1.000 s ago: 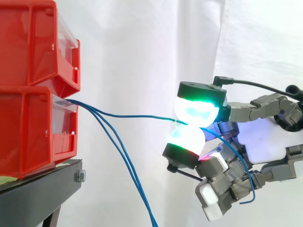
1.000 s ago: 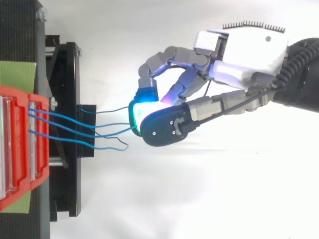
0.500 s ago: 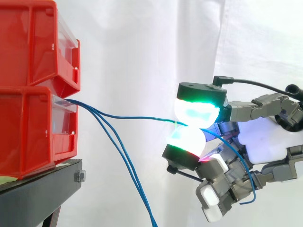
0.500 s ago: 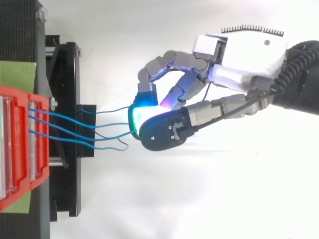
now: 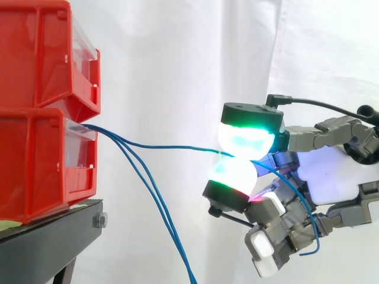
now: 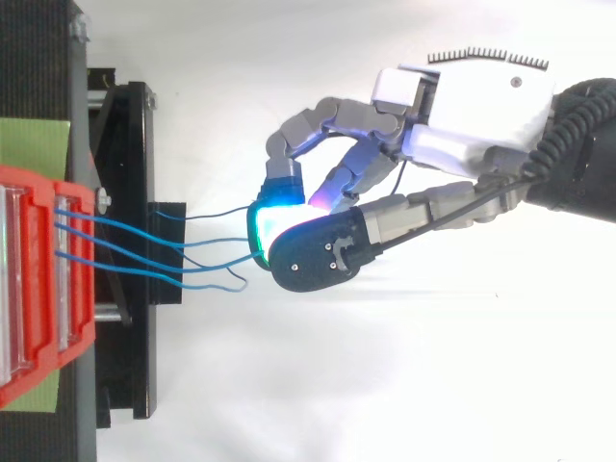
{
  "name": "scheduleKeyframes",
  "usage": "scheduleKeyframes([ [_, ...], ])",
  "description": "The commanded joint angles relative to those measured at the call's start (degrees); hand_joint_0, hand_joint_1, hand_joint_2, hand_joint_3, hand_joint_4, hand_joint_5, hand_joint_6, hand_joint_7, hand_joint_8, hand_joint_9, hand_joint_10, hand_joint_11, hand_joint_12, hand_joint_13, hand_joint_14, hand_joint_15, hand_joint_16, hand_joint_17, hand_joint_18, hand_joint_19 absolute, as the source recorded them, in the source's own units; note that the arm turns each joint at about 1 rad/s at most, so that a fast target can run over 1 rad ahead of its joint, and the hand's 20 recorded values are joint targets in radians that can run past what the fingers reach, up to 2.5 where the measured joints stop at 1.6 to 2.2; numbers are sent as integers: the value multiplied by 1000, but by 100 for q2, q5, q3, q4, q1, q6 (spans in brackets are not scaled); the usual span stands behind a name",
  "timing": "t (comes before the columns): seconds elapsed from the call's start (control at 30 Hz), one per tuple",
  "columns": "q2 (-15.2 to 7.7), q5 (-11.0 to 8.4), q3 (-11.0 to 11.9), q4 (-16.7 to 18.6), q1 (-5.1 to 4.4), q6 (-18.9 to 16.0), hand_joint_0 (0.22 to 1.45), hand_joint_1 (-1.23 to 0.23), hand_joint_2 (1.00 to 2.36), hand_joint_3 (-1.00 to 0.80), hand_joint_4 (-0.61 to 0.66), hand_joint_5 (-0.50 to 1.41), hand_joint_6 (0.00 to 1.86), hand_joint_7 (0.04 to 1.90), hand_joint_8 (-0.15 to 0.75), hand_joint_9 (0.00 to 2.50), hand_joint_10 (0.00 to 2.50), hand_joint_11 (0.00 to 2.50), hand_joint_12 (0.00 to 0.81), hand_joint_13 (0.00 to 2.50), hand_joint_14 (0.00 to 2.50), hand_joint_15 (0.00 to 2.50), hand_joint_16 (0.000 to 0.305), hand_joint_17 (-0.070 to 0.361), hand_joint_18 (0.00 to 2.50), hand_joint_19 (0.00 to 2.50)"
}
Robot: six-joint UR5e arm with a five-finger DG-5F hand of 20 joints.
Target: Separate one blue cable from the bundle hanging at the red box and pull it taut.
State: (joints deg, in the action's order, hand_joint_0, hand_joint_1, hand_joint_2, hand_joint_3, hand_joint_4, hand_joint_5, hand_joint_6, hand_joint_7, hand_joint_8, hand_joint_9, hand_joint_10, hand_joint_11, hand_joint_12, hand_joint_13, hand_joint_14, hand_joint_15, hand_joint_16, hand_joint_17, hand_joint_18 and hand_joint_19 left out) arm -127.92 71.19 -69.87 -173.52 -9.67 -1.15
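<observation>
Separated blue cable [image 5: 172, 147]: pinched between two green-lit fingertips [image 5: 246, 137] of the robot hand [image 5: 331, 177], well to the right of the red box [image 5: 41, 160]. Leaves the front of the lower box, dips a little just right of it, then runs close to level to the pinch point. Free tail carried on past the pinch, looping down across the curled fingers. From above, reaches the pads [image 6: 262, 226] from the left, over the black stand [image 6: 120, 192].

Other cables of the bundle [image 5: 155, 204]: hanging steeply down and to the right from the same box front, clear of the pinch. Separation judged done.

Robot hand state: thumb and one finger closed on the cable, pad against pad. Other fingers curled below, with nothing visible in them.

Change over the last second: very little. From above, thumb housing shifted slightly left and swung a little. No visible movement in the last half second. From the side, cable line, dip and pad position unchanged.

Meaning for the task: pull paused or stalled, not complete. Some slack judged left near the box. Next: draw the robot hand to the right, away from the box, far enough to remove the dip. Keep the pinch firm, as thin cable is likely to slip between rounded pads.
</observation>
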Motion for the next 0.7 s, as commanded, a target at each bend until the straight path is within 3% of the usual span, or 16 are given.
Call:
scheduleKeyframes([
  [0.0, 4, 0, 0, 3, 0, 0, 898, -822, 1022, 19, -38, -255, 963, 1113, 260, 1005, 17, 1070, 305, 884, 22, 617, 28, 63, 528, 625],
  [0.33, 4, 0, 0, 3, 0, 0, 899, -819, 1021, 10, -34, -255, 963, 1106, 261, 1054, 15, 1143, 296, 943, 20, 679, 27, 60, 570, 656],
  [0.53, 4, 0, 0, 3, 0, 0, 905, -803, 1021, 14, -24, -253, 964, 1101, 237, 1201, 1, 1503, 286, 1253, 19, 1276, 24, 54, 665, 805],
  [0.67, -5, 0, 0, 3, 0, 0, 904, -791, 1021, 23, -19, -251, 965, 1094, 235, 1206, 84, 1551, 257, 1347, 5, 1542, 24, 54, 720, 921],
])
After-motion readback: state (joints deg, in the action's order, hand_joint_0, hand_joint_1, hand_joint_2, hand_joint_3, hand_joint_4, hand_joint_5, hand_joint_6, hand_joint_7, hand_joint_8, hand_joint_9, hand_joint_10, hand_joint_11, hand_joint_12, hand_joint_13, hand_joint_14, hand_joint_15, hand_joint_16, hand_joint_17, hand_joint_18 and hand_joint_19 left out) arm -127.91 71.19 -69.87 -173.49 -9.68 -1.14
